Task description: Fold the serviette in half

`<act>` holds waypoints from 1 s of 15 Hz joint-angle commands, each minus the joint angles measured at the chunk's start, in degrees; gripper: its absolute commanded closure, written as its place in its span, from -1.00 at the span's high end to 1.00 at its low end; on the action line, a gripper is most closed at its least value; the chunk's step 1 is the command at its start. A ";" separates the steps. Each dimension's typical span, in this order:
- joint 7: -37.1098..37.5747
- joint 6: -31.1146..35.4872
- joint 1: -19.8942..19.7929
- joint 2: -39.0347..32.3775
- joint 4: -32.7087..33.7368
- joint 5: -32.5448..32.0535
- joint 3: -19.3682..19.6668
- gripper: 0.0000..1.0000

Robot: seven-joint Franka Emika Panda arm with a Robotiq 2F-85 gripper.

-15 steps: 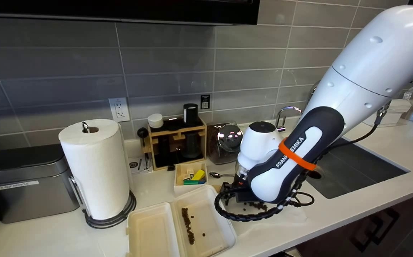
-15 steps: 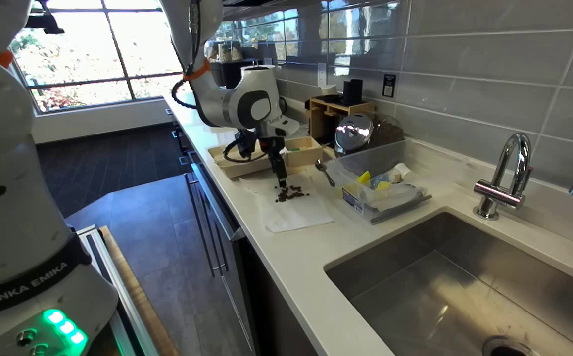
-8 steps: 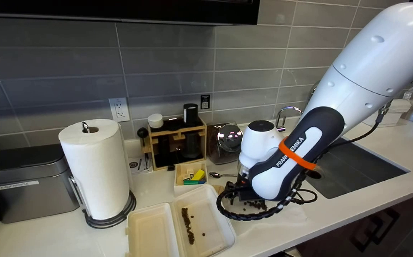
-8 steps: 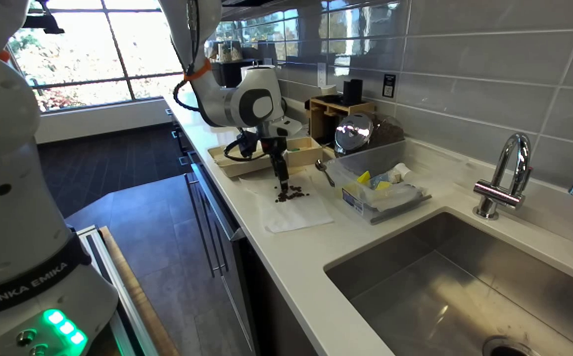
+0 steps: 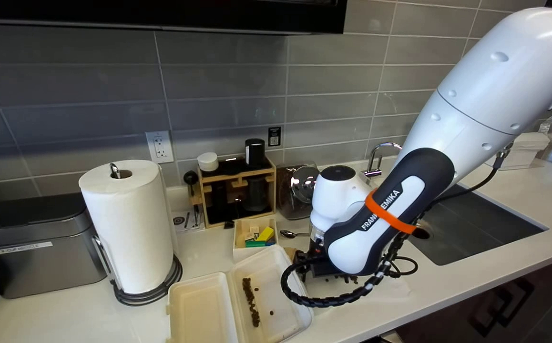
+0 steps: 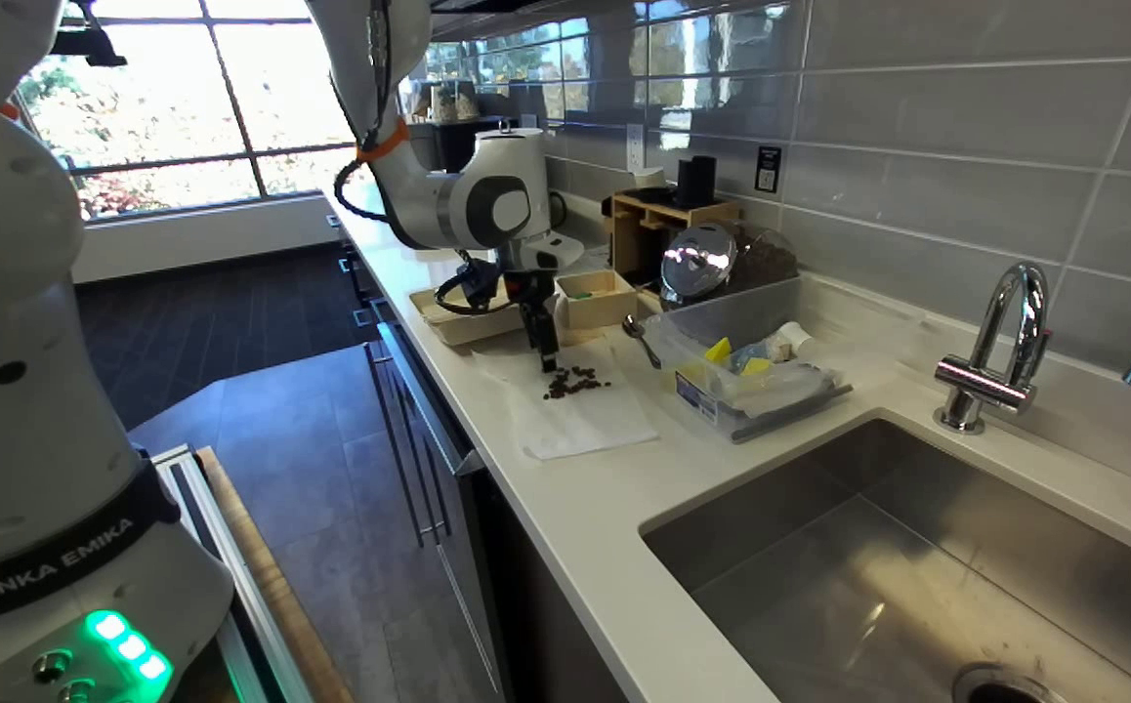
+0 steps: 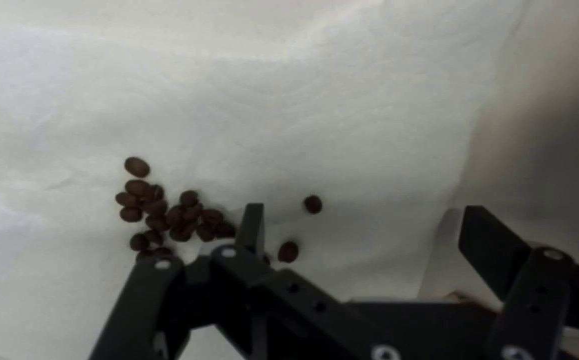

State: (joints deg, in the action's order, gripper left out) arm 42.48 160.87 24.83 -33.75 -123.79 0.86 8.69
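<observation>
- Pointing my black two-fingered gripper down over the thin white paper serviette, spread on the white countertop.
- Glossy grey tiles line the wall in both exterior views.
- An exterior view alone shows the bright window and clear plastic bin.
- Only the wrist view clearly shows my fingers apart, straddling the serviette's edge near brown oval beans.

1 serviette under the end effector; 2 whole loose beans between its fingers in the wrist view (adjacent pile overlaps, uncountable); 1 metal spoon near it; 1 paper-towel roll well apart.
</observation>
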 commanded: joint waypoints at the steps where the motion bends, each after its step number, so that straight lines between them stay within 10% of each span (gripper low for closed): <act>1: 0.91 -2.21 0.46 -1.86 2.60 -0.96 -0.49 1.00; 15: 7.64 -10.92 4.11 -4.33 7.65 -7.34 3.46 1.00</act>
State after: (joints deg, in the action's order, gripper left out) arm 46.50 153.57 27.81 -36.85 -117.96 -3.83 11.09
